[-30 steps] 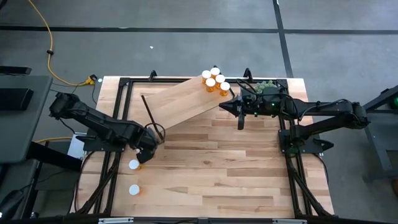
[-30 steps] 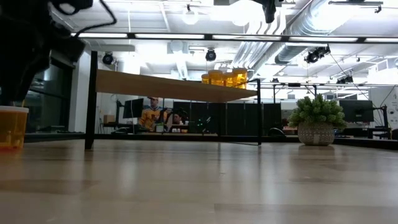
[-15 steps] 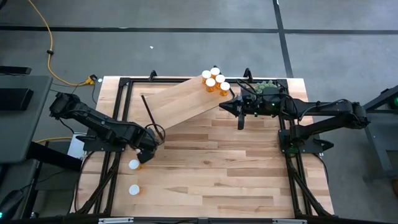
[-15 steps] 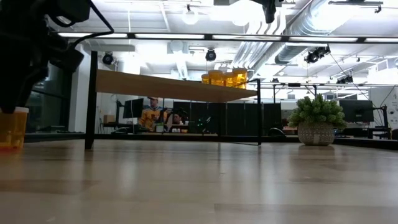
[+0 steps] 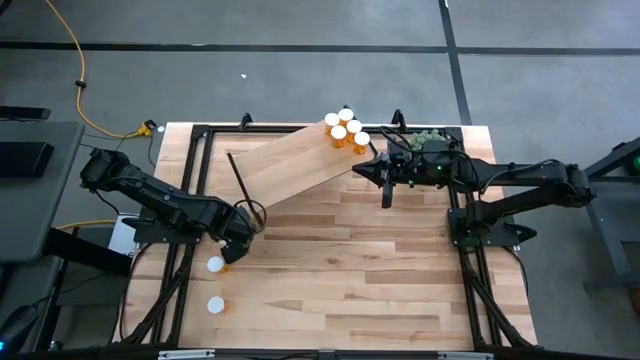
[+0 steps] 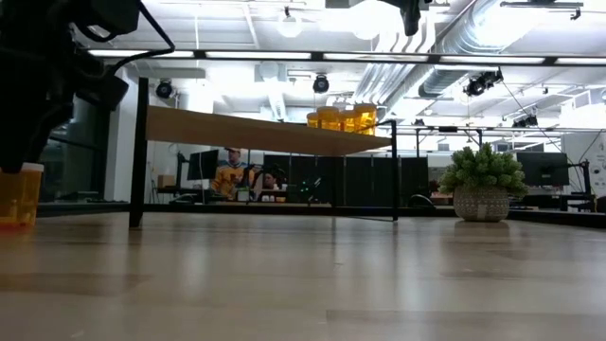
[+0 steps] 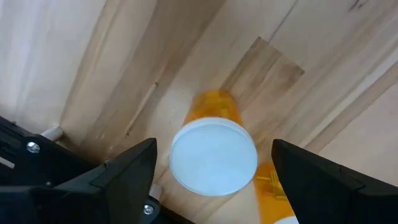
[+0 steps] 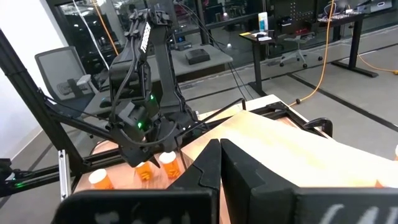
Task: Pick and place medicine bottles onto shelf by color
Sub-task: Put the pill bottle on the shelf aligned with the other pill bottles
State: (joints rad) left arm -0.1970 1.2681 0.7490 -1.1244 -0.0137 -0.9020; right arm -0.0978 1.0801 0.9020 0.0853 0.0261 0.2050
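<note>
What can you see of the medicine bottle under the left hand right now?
The medicine bottle is a small translucent orange cylinder with a round white cap, plastic by its look. It stands upright on the wooden tabletop, near the table's left side, cap on. The left hand hovers directly above it, fingers open either side of the cap with gaps showing, so nothing grips it. A second bottle stands on the tabletop nearby, apart from it.

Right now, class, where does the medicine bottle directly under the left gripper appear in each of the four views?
High view: bottle lower left, just below left gripper.
Low view: far left edge, under the dark arm.
Left wrist view: centre, white cap between open fingers.
Right wrist view: lower left.
Shared landmark: wooden tabletop.
</note>
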